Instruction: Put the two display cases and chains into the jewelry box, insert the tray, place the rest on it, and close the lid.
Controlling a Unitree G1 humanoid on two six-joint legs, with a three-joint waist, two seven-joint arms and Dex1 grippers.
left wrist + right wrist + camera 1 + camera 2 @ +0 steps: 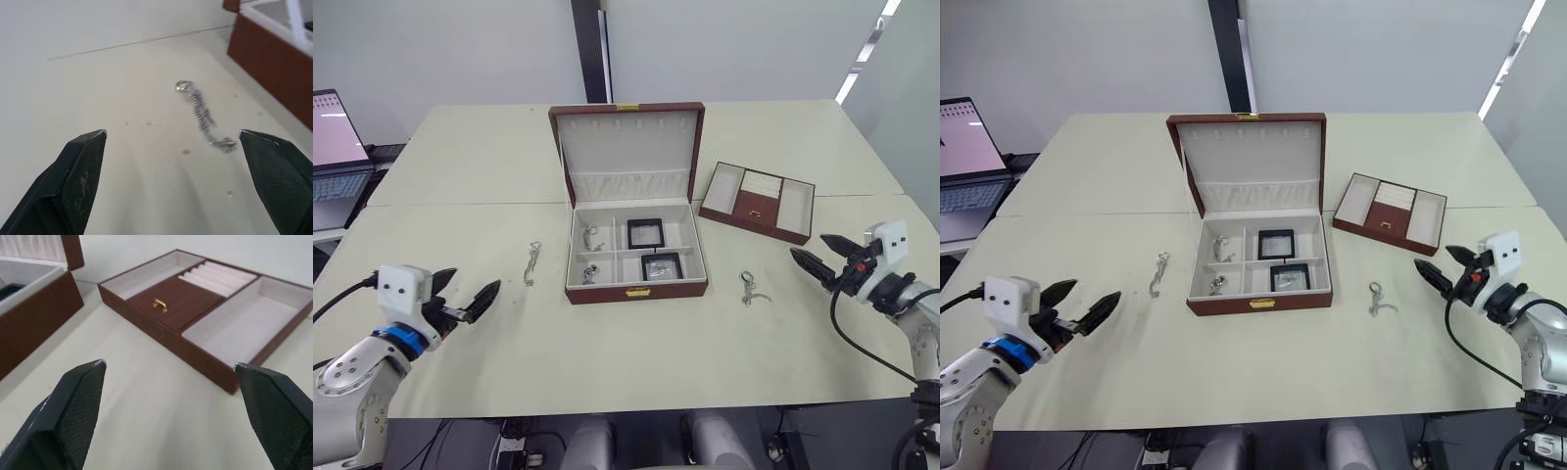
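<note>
Reddish-brown wood-grain jewelry box (636, 291) sits mid-desk, hinged lid (626, 152) upright showing cream lining and hook row. Both black-framed square display cases with clear windows are in the box's right compartments: far one (645, 233), near one (661, 266). Two thin silver chains in the left compartments: far (593, 236), near (590, 273). Third chain (532, 262) lies on the pale desk (626, 362) left of the box, fourth chain (749, 287) to its right. Shallow reddish-brown three-section tray (757, 202) rests on the desk far right of the box, empty.

Left gripper (468, 295) released, hovering near-left; left wrist view shows its spread fingers (78, 181) framing the third chain, box wall beside it. Right gripper (822, 257) released, near-right; right wrist view adds the tray's gold pull (159, 305) and ring-roll slots.
</note>
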